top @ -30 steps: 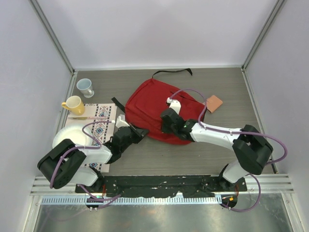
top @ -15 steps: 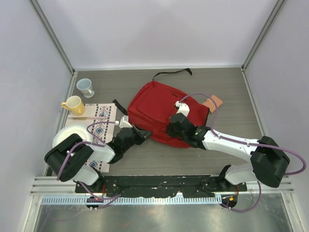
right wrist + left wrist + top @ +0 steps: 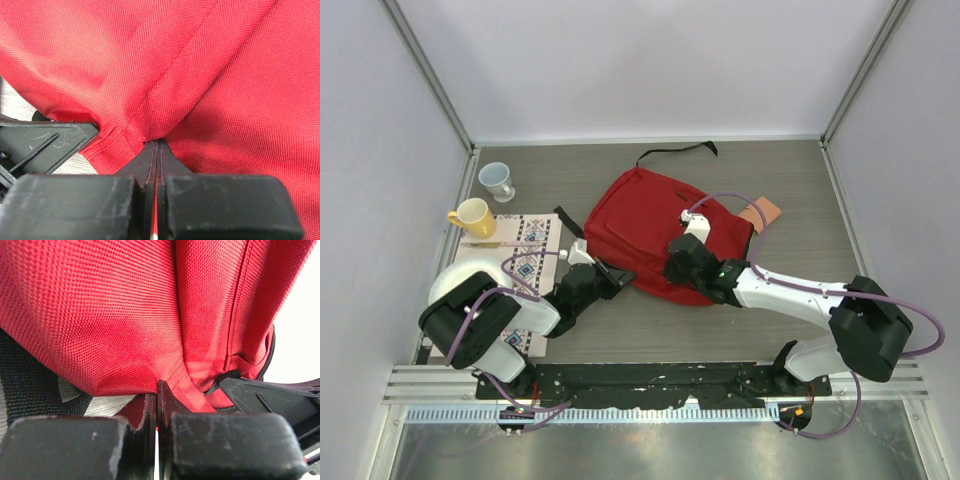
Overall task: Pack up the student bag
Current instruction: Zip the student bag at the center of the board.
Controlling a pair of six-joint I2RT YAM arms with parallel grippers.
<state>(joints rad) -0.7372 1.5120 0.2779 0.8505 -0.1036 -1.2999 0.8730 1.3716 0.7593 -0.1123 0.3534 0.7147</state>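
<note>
Top: student bag (image 3: 655, 215) is laid mid-way across the table (image 3: 800, 190), just beyond both arms. Its near hem is met by left gripper (image 3: 618, 277) at the near-left corner and by right gripper (image 3: 672, 268) just beside it.
Left wrist: jaws are clamped on a fold of red hem, bag directly ahead.
Right wrist: same pinch, fabric clamped, bag ahead.
Neither arm is judged nearer.

Left of bag (image 3: 640, 215): plate (image 3: 448, 281), yellow mug (image 3: 472, 217)
</note>
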